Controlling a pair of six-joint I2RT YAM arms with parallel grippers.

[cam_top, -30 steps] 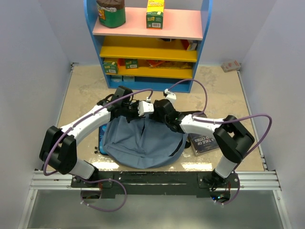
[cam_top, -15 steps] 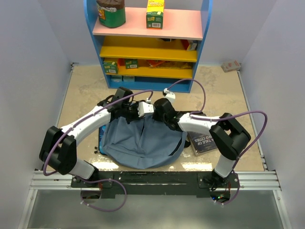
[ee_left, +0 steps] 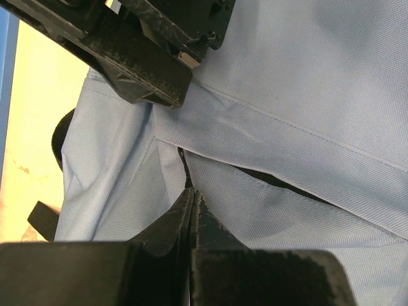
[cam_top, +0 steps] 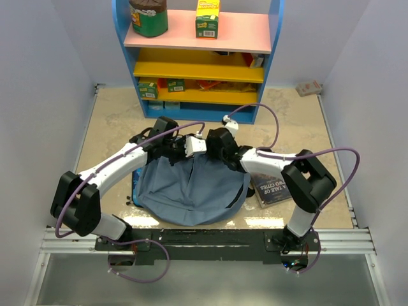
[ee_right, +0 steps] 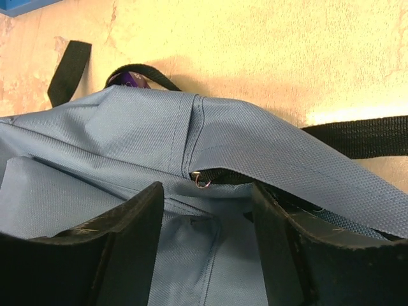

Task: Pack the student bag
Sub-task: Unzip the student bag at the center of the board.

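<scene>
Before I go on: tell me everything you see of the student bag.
The student bag is soft grey-blue fabric with black straps, lying slumped on the table before the arms. Its zipper slit gapes slightly, a metal ring at it. The left gripper is shut at the seam; the open right gripper points at the ring.

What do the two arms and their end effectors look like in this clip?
Both the left arm and right arm have white tubular links with chunky black joint housings. A lilac cable loops loosely along each. The left end effector and right end effector have two matte black, blocky fingers. No markings are legible.
</scene>
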